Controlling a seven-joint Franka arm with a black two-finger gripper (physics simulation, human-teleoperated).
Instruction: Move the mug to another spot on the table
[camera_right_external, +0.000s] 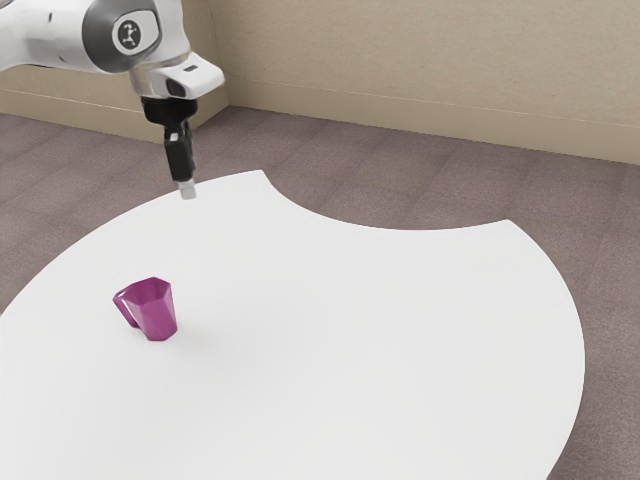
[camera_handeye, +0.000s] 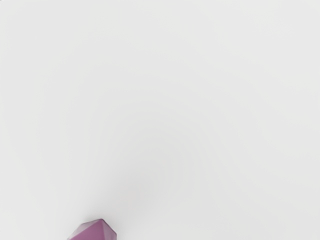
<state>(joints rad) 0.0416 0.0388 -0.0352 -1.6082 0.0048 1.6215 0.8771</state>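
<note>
One arm (camera_right_external: 120, 35) in the exterior view, white, coming in from the upper left. Black end effector (camera_right_external: 186, 188) at its tip, pointing straight down, grey at the lowest end. Hangs in the air above the white table (camera_right_external: 400, 340), lined up from this angle with the far rim, just beside the curved notch cut into that rim. Touches nothing, carries nothing. Seen edge-on, so open or closed: cannot tell.

Mug (camera_right_external: 150, 310): magenta, faceted sides, wider at the rim than at the base. Stands upright on the table, mouth up, handle turned toward the exterior view's left. Lies nearer the camera than the end effector and slightly toward the exterior view's left of it. Well apart from it, with bare table between. Faint shadow on the table on the mug's right side. Grey-brown carpeted floor (camera_right_external: 420, 170) beyond the table, then a beige wall (camera_right_external: 400, 50) with a skirting board.

Wrist view next. Bare white table (camera_handeye: 175, 110), evenly lit, with a soft grey shadow near the mug (camera_handeye: 94, 231). Small magenta corner of the mug at the frame's edge, angular facets plain, the rest cut off. Apart from the end effector here too, off to one side rather than straight beneath.
</note>
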